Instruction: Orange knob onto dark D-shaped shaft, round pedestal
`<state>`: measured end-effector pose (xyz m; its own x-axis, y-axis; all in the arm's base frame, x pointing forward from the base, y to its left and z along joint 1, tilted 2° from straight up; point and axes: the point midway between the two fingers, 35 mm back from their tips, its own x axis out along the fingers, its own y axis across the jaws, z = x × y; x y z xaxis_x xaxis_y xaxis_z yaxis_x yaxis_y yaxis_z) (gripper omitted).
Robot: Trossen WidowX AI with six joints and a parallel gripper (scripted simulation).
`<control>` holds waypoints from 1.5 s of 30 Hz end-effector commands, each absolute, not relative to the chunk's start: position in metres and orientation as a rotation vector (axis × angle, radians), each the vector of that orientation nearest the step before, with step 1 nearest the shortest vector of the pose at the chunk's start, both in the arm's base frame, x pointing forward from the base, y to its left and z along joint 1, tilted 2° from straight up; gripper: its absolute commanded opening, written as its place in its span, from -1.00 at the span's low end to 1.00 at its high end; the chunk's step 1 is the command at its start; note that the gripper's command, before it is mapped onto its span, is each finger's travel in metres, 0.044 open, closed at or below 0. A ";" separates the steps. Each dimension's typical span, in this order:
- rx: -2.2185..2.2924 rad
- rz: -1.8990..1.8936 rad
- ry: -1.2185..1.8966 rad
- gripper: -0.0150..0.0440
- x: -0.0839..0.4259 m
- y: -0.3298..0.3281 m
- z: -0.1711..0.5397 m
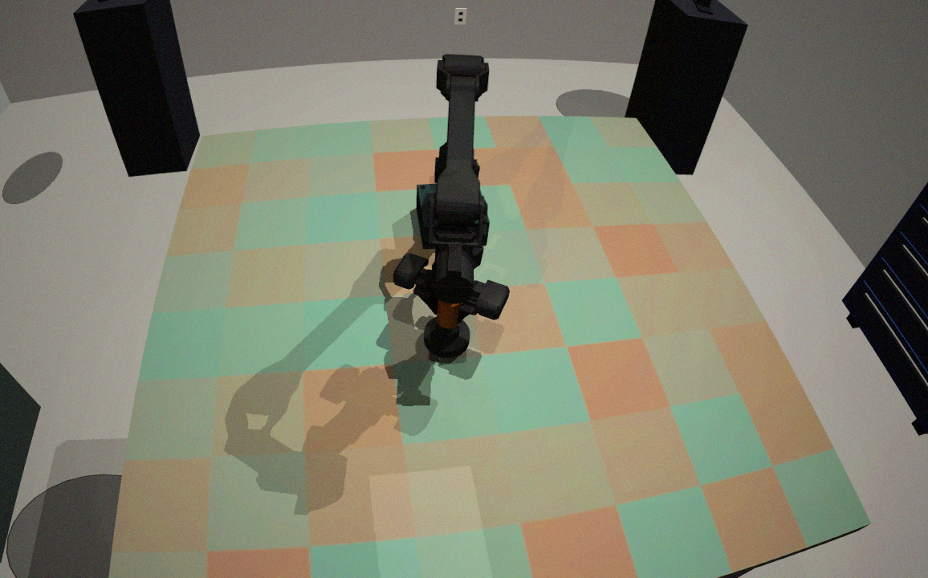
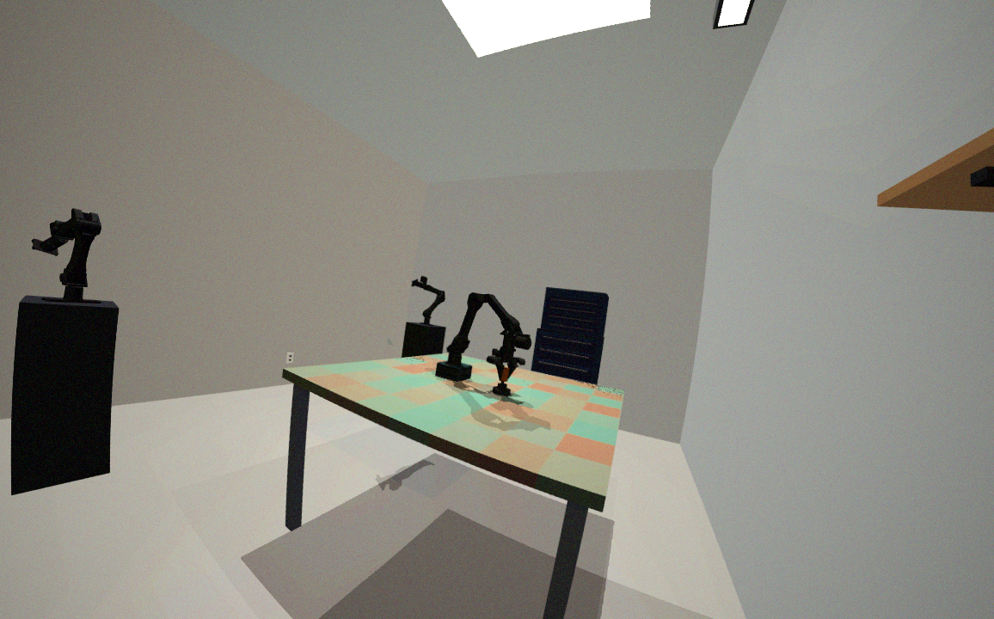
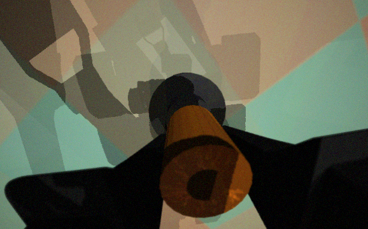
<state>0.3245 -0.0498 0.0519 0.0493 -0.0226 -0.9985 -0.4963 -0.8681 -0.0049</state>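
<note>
Knob (image 1: 447, 315) (image 2: 505, 375) (image 3: 200, 124), orange and upright, sits pinched in the gripper (image 1: 450, 305) (image 2: 504, 376) (image 3: 193, 135), whose fingers stand partway apart, closed on its sides. From where I stand it is right over the round pedestal (image 1: 446, 344) (image 2: 501, 390) (image 3: 214, 86), on the patchwork table (image 1: 525, 388) (image 2: 438, 415) (image 3: 314, 79). I can't make out the shaft, nor whether the knob's lower end touches it. The wrist view shows the D-shaped hole in the knob's near end, its flat side toward the right of that view.

To my eye the step in hand is hunting for the angle. The way to do it well, I'd say, is to keep the knob plumb over the shaft, lean down only lightly and turn the wrist slowly, feeling for the small drop when the flats meet. Press hard too soon and the knob may tilt or twist in the fingers, and then the wrist's angle no longer tells the hole's. Once it drops, stop turning, push straight down until it seats on the pedestal, then open the fingers evenly.
</note>
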 end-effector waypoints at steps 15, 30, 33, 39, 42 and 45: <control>-1.992 1.878 0.516 -0.49 0.325 -0.050 0.052; -1.992 1.878 0.517 -0.49 0.322 -0.050 0.058; -2.015 1.901 0.485 -0.49 0.322 -0.050 0.056; -2.017 1.903 0.482 -0.49 0.323 -0.050 0.054; -2.017 1.903 0.482 -0.49 0.324 -0.050 0.052; -2.017 1.903 0.482 -0.49 0.324 -0.050 0.053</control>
